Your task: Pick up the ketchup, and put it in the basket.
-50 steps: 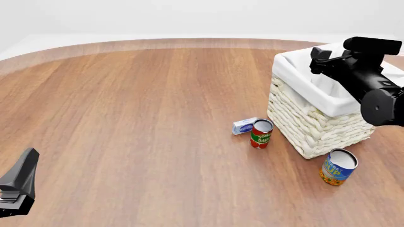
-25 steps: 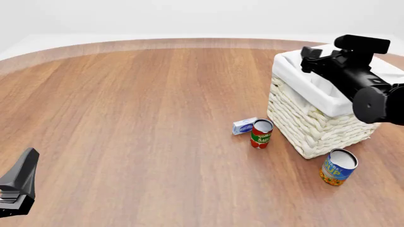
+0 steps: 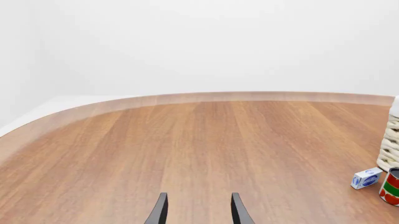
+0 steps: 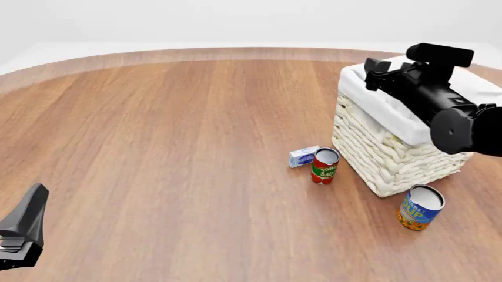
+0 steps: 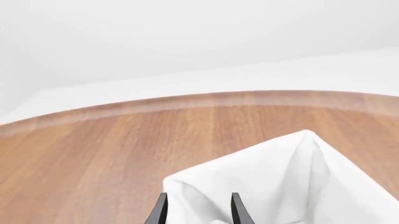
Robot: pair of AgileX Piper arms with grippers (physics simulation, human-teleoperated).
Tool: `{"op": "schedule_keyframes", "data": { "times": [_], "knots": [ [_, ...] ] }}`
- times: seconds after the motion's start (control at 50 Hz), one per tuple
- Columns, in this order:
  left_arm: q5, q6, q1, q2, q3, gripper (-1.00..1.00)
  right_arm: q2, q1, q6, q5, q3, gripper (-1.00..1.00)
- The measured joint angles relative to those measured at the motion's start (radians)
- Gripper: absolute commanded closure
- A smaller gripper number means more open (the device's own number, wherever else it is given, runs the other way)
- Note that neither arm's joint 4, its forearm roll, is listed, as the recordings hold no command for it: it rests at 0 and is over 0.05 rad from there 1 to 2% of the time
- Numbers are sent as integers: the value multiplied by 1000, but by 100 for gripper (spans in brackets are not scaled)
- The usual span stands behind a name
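Observation:
No ketchup shows in any view. The white wicker basket [image 4: 377,147] with its cloth liner stands at the right of the table. Its liner [image 5: 293,177] fills the lower part of the right wrist view, and a strip of its wall [image 3: 391,149] shows in the left wrist view. My right gripper [image 4: 378,73] hangs over the basket's far-left rim, open [image 5: 198,210], with only liner seen between its fingers. At the front left corner, my left gripper [image 4: 23,235] is low, open [image 3: 198,212] and holding nothing.
A red-and-green tomato sauce can [image 4: 324,166] and a small blue-and-white box [image 4: 304,156] sit just left of the basket. A blue-and-yellow can [image 4: 420,207] stands at its front corner. The box [image 3: 366,178] also shows in the left wrist view.
My right arm has shifted leftward over the basket, its gripper now nearer the basket's left rim. The left arm and the cans have not moved.

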Motion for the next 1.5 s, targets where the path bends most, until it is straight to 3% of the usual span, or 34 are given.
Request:
{"op": "schedule_keyframes", "data": {
  "times": [1.5],
  "knots": [
    [0, 0, 0, 0, 0, -100, -11, 172, 6, -16, 12, -100]
  ]
}}
